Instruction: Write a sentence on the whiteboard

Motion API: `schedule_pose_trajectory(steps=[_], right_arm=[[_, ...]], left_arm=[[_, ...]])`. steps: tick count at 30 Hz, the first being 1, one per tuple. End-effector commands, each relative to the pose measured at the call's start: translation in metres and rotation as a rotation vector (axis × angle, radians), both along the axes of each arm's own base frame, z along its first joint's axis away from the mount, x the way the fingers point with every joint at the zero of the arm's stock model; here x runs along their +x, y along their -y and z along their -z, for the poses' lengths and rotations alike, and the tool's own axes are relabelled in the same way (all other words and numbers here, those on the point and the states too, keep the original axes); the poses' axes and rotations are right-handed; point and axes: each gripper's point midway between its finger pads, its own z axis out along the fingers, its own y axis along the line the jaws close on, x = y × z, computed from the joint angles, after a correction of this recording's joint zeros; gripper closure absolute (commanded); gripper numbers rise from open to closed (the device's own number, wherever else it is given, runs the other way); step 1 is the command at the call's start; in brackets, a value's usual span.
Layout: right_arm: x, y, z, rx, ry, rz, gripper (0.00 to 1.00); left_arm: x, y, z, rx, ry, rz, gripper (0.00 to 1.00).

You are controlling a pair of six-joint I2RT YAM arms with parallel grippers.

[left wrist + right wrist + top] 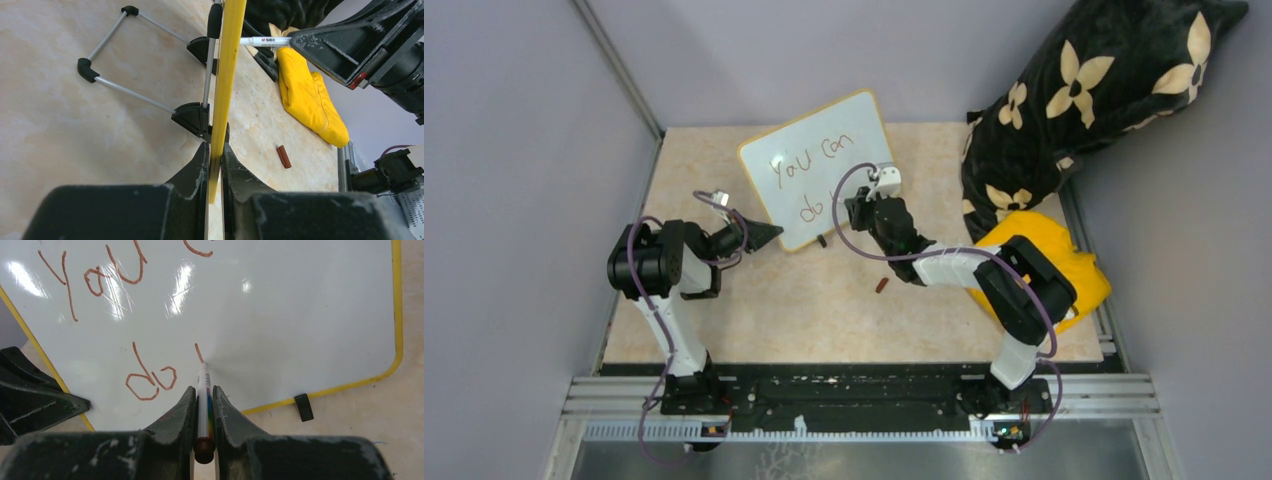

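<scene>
The whiteboard (819, 165) leans upright on the table, white with a thin yellow frame. Part of the sentence (809, 165) is on it in reddish-brown strokes: "You can" above, "do" (150, 380) below, then one short fresh stroke. My left gripper (769, 235) is shut on the board's lower left edge; in the left wrist view the yellow frame (227, 75) runs between its jaws (216, 147). My right gripper (203, 390) is shut on a white marker (202, 371), whose tip touches the board (300, 315) at the foot of that stroke.
A brown marker cap (882, 286) lies on the table in front of the board. A yellow cloth (1064, 270) and a black flowered cushion (1084, 90) fill the right side. The board's wire stand (130, 92) juts out behind it. Grey walls enclose the table.
</scene>
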Motion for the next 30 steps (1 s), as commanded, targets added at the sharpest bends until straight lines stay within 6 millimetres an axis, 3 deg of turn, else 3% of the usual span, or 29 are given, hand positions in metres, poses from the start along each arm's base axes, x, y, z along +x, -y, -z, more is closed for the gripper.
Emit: schedule_pose_trajectory(steps=[1, 7, 13, 23, 30], right_arm=[[-0.002, 0.01, -0.008, 0.023, 0.014, 0.022, 1.0], [-0.002, 0.018, -0.006, 0.01, 0.013, 0.049, 1.0], [-0.001, 0.025, -0.021, 0.032, 0.04, 0.065, 1.0], [-0.007, 0.007, -0.05, 0.098, 0.087, -0.031, 1.0], [-0.007, -0.008, -0.05, 0.105, 0.071, -0.087, 1.0]], left_arm=[[-0.001, 0.005, -0.009, -0.003, 0.058, 0.03, 1.0], [-0.001, 0.005, -0.01, -0.003, 0.058, 0.029, 1.0], [-0.001, 0.005, -0.009, -0.003, 0.055, 0.03, 1.0], [-0.001, 0.005, -0.009, -0.003, 0.055, 0.031, 1.0], [-0.001, 0.005, -0.009, -0.003, 0.054, 0.032, 1.0]])
